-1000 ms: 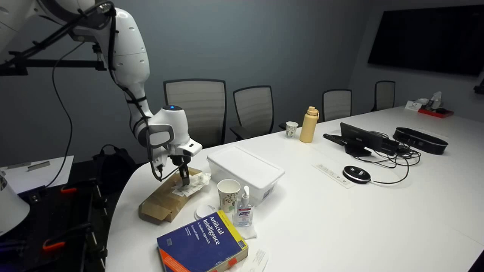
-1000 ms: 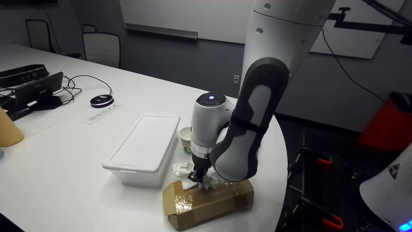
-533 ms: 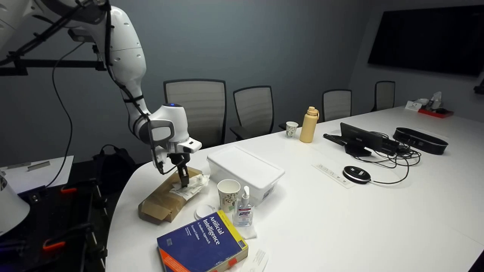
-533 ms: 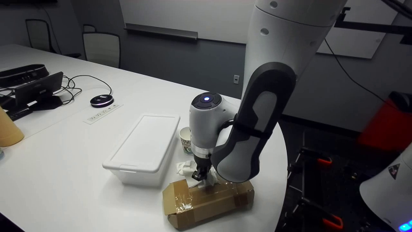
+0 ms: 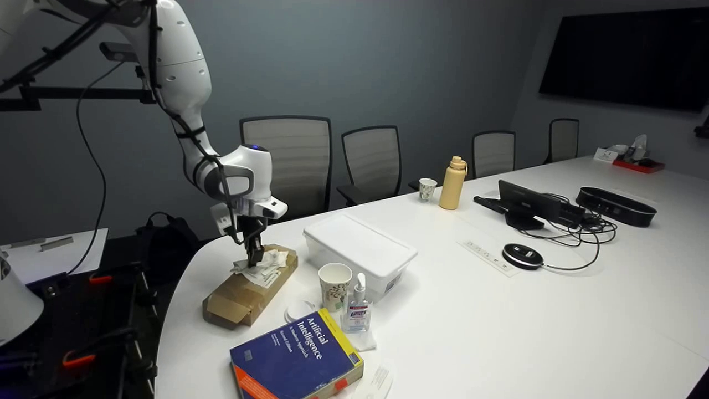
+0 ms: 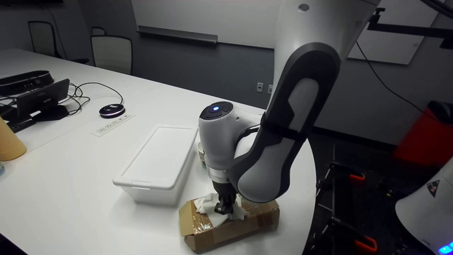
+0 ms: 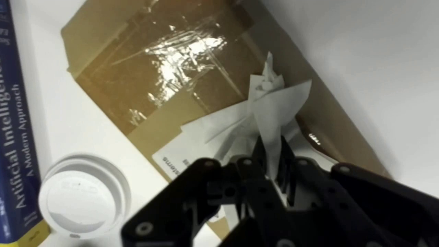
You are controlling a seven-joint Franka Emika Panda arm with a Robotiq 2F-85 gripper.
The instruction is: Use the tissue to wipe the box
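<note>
We identify the support as the white table (image 5: pixel 498 332). Taking the lidded container (image 5: pixel 360 244) upon it as dial centre in an exterior view, we also locate, directly on the table: the tan box (image 5: pixel 243 291), lying flat, at 8 o'clock; 1 patterned cup (image 5: pixel 335 286), upright, and the blue book (image 5: pixel 293 354), cover up, at 7 o'clock; the yellow bottle (image 5: pixel 452 188) and a 2nd cup (image 5: pixel 426 190) at 2 o'clock; the round black device (image 5: pixel 522 256) at 3 o'clock.

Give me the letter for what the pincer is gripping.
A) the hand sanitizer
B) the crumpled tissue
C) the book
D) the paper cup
B: in the wrist view the crumpled tissue is pinched in the closed pincer, with the cardboard box below it.
</note>
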